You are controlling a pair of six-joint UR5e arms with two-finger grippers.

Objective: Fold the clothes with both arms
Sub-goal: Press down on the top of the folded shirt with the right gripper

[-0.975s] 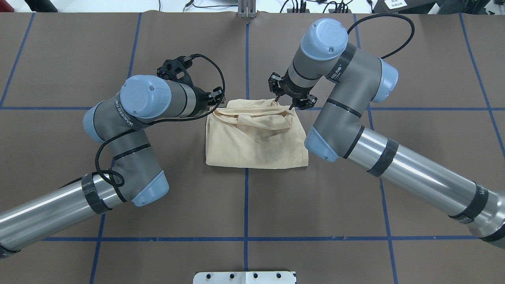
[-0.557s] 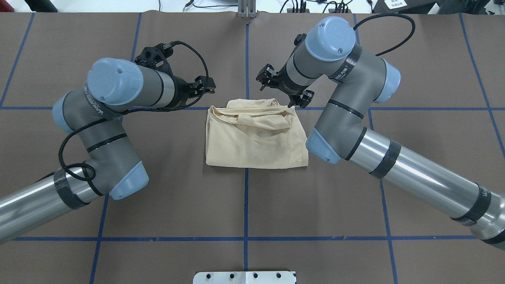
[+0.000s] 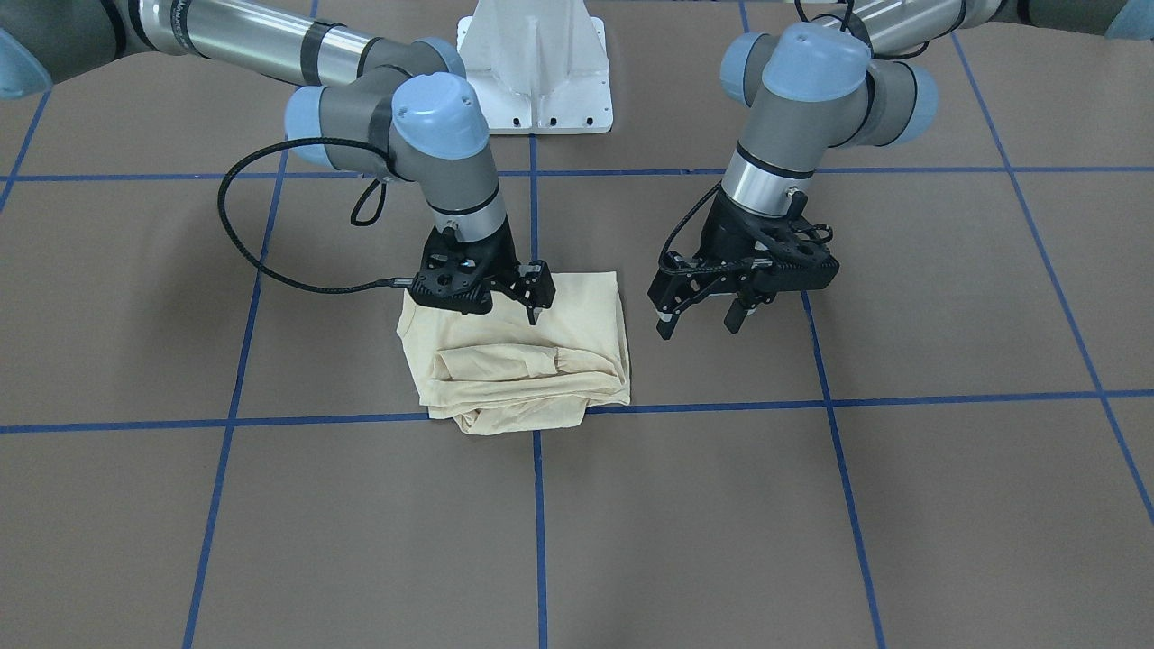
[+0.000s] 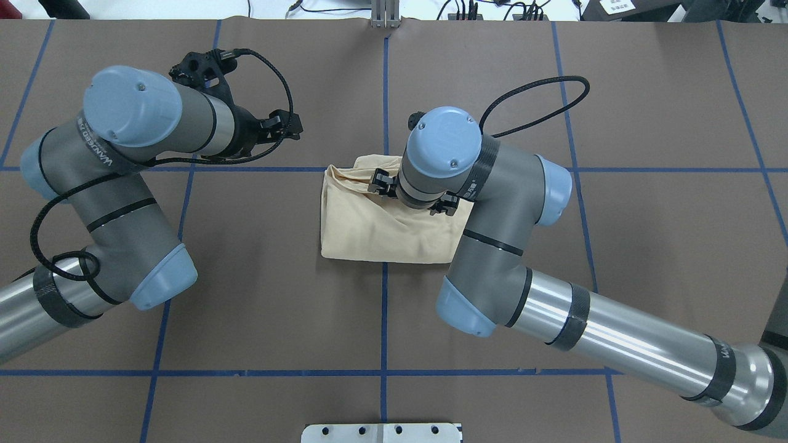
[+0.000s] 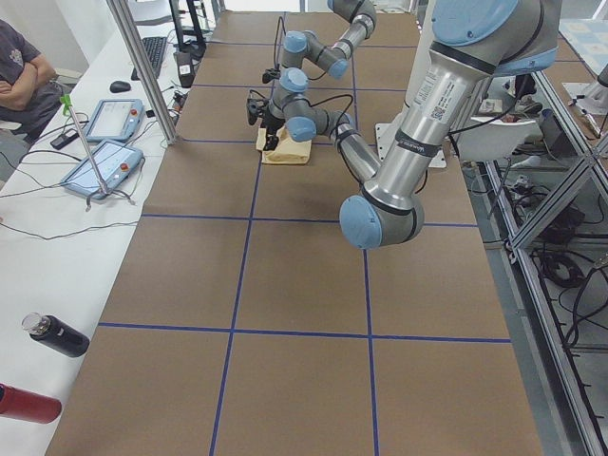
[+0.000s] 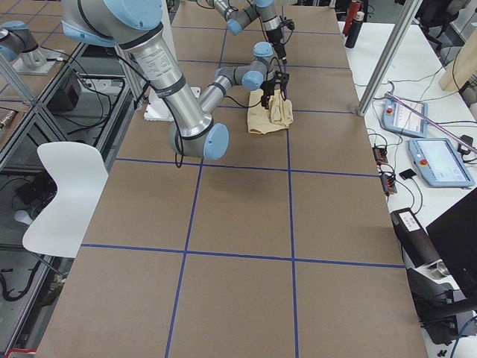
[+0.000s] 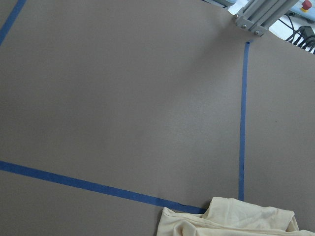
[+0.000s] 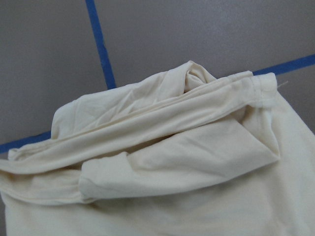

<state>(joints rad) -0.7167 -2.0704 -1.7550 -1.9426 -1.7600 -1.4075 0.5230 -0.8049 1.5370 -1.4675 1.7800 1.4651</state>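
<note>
The cream-yellow T-shirt (image 4: 360, 224) lies folded into a rough rectangle at the table's middle, with a bunched sleeve along its far edge (image 3: 532, 370). No print shows. My right gripper (image 3: 509, 302) hovers low over the shirt's top, fingers spread and holding nothing. In the overhead view my wrist mostly hides it (image 4: 411, 194). The right wrist view looks straight down on the shirt's bunched folds (image 8: 187, 162). My left gripper (image 3: 699, 323) is open and empty above bare table beside the shirt, also in the overhead view (image 4: 284, 126). The left wrist view catches only the shirt's corner (image 7: 231, 221).
Blue tape lines (image 4: 384, 111) grid the brown table cover. The white pedestal base (image 3: 536, 81) stands at the robot's side. Teach pendants (image 5: 104, 142) and bottles (image 5: 52, 334) sit on a side bench past the far edge.
My right gripper moved from the shirt's far edge to over its middle. My left arm drew back to the left, away from the shirt, and its gripper opened wide.
</note>
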